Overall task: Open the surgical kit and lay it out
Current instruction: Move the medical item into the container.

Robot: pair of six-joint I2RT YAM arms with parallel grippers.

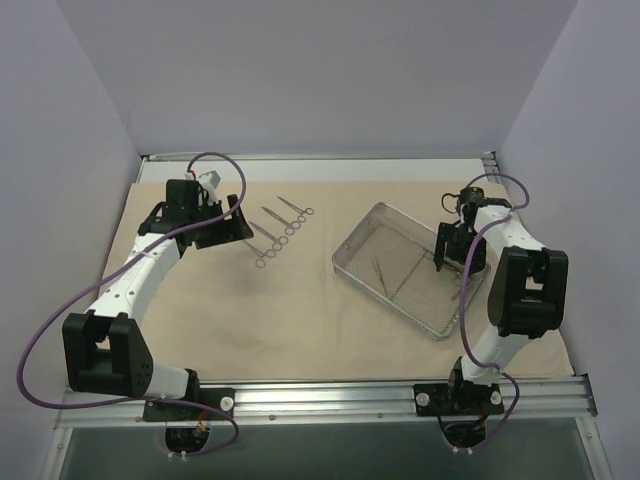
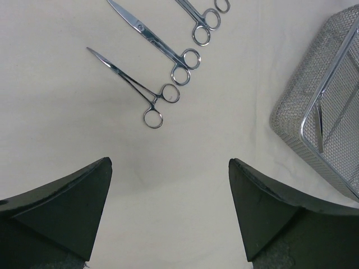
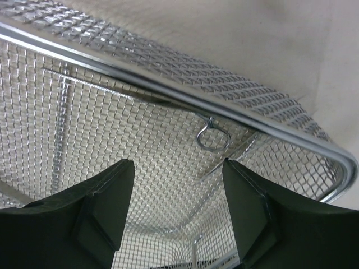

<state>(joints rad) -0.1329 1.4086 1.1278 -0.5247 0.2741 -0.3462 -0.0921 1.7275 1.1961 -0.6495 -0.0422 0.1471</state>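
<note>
While the left gripper [image 2: 168, 162] hangs above the beige cloth wrap [image 1: 300, 320], its jaws stand wide apart and hold nothing. Just ahead of it, steel instruments lie side by side on the cloth: a pair of forceps [image 2: 130, 81] nearest, then scissors [image 2: 140, 26], then more ring handles (cut by the picture edge). To the right, also on the cloth, stands the wire-mesh tray [image 1: 357, 236]. The right gripper [image 3: 178, 165] hovers low over the right part of the tray, its jaws partly apart with nothing between them. Beyond its fingertips a ring-handled instrument [image 3: 213, 137] lies in the tray, close to the rim.
</note>
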